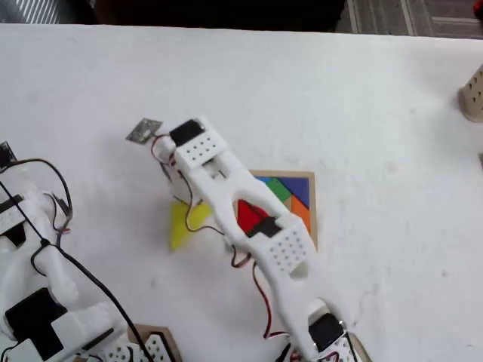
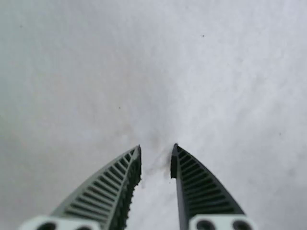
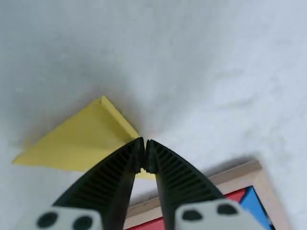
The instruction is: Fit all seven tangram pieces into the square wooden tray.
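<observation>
The square wooden tray lies mid-table with blue, green, orange and red pieces in it, partly covered by my right arm. A yellow triangle lies flat on the white table just left of the tray. In the right wrist view my right gripper is shut, its tips at the edge of the yellow triangle that faces the tray rim, with nothing seen between them. My left gripper is open over bare table and holds nothing.
My left arm is folded at the table's front left, with black cables around it. A wooden block with holes stands at the right edge. Wooden arm bases sit at the front edge. White table stretches behind the tray.
</observation>
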You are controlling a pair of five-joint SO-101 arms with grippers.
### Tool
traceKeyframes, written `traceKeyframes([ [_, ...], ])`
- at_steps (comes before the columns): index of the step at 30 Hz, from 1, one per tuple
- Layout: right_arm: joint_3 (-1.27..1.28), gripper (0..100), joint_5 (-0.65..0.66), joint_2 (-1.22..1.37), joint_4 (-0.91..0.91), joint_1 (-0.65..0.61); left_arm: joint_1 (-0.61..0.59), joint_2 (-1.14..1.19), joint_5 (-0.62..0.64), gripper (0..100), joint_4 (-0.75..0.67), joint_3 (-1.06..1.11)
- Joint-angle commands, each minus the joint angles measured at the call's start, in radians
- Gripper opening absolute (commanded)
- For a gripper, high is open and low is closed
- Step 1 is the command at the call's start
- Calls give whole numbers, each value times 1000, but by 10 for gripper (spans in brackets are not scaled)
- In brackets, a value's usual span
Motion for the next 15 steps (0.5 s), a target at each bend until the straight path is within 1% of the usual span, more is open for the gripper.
traceKeyframes([
  [1,244,18,-9,-223,-114,-18,8,-42,9,132,-11,-3],
  [5,595,18,-8,-460,-288,-39,8,-42,9,132,-11,-3],
  [8,802,18,5,-622,-406,-35,8,-42,9,132,-11,-3],
  [12,954,19,107,-759,-483,-41,8,-42,9,132,-11,-3],
  [14,971,35,114,-780,-501,-41,8,-42,9,132,-11,-2],
  [15,970,60,118,-777,-503,-41,8,-42,9,132,-11,-2],
])
